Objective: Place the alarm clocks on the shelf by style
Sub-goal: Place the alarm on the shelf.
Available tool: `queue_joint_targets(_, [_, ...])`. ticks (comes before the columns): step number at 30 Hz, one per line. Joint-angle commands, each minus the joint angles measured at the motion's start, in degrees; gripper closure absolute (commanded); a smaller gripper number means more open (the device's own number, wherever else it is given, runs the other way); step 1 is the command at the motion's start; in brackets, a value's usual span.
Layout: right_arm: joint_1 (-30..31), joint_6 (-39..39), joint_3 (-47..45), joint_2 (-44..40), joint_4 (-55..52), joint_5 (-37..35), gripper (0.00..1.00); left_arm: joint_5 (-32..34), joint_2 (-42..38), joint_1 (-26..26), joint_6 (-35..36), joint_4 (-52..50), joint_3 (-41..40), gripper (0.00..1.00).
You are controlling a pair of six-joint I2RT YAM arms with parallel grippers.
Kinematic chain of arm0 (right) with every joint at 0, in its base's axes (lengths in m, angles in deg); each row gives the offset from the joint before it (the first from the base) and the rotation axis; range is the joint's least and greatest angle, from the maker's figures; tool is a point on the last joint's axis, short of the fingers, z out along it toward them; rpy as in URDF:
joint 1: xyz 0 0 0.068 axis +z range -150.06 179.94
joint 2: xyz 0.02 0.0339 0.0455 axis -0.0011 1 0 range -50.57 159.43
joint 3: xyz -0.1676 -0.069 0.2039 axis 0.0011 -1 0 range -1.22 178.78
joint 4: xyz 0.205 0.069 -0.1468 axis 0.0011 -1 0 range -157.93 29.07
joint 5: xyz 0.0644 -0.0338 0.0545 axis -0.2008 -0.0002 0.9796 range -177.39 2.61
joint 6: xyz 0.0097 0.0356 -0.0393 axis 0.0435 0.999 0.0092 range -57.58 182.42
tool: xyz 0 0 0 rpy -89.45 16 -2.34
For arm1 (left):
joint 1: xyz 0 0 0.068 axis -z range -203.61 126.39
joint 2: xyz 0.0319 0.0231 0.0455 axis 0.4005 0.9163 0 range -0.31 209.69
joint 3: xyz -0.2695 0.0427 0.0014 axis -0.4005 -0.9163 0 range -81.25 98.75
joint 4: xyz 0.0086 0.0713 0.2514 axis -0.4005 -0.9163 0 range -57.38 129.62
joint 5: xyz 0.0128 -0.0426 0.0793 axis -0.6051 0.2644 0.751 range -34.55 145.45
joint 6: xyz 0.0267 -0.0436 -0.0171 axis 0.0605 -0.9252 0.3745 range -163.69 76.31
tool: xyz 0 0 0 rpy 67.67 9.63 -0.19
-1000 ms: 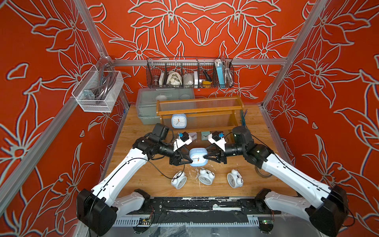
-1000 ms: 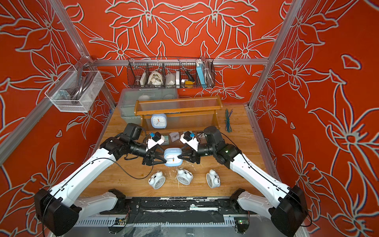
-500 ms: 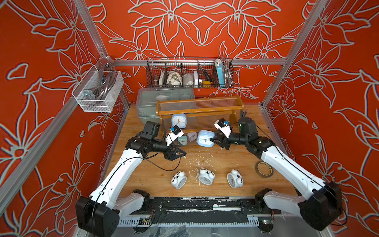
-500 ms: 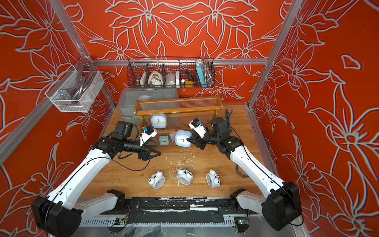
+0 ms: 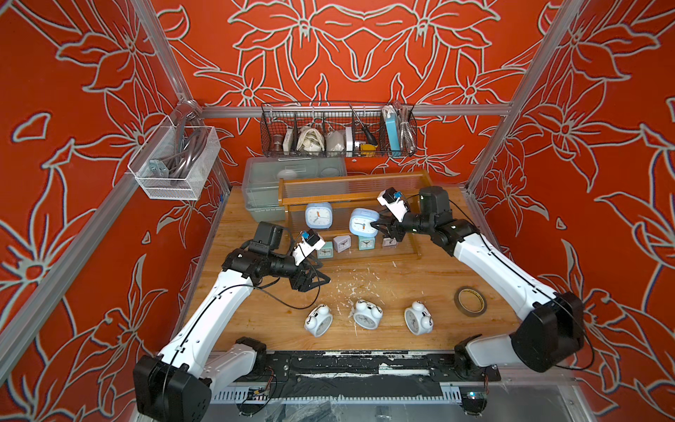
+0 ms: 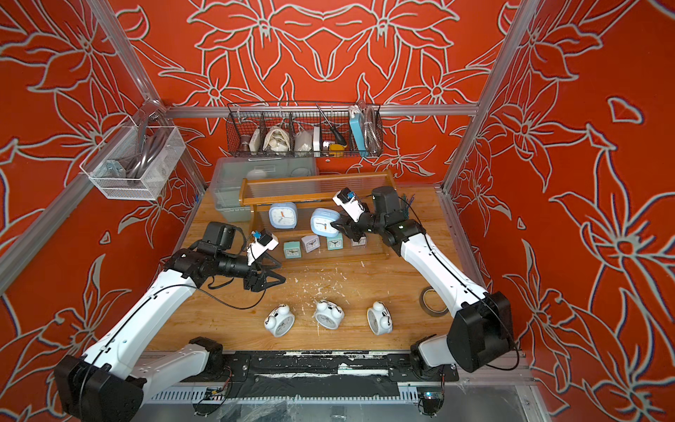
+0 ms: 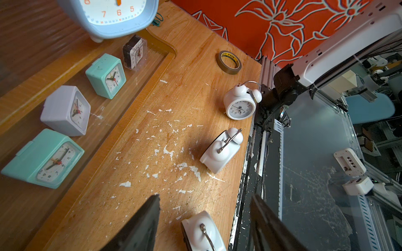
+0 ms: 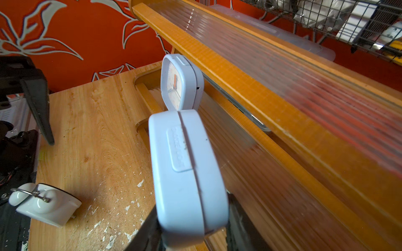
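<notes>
Right wrist view is showing a light-blue rounded-square plastic alarm clock (image 8: 187, 173) edge-on, its raised top button carrying embossed lettering too soft to read. Left wrist view is catching its white dial with orange numerals 7, 6 and 5. The right gripper (image 5: 378, 227) is clamping this clock, tilted, over the middle tier of the orange-brown wooden stepped shelf (image 5: 328, 199), just beside a second light-blue square clock (image 5: 319, 215) standing there. Four tiny cube clocks (image 5: 342, 243) are sitting in a row on the lowest tier, and three white round twin-bell clocks (image 5: 367, 314) are sitting on the wooden table (image 5: 365, 281) near its front edge. The right arm is stretching forward to the shelf. The left gripper (image 5: 317, 281) is hovering empty, jaws spread, well above the table before the shelf, elbow bent.
</notes>
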Motion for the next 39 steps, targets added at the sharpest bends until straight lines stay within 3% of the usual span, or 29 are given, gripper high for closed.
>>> queue_joint_targets(1, [-0.5,0.0,2.6,1.4,1.8,-1.7,0.73,-1.4,-1.1,-0.5,-0.3,-0.3,-0.8,0.33])
queue_joint_targets(15, [-0.4,1.4,5.2,5.2,4.2,-8.4,0.73,-1.6,-1.1,-0.8,-0.4,0.1,-1.5,0.33])
queue_joint_targets(39, [-0.3,1.9,6.6,9.3,5.6,-8.9,0.72,-1.6,-1.0,-1.3,-0.4,0.4,-2.2,0.33])
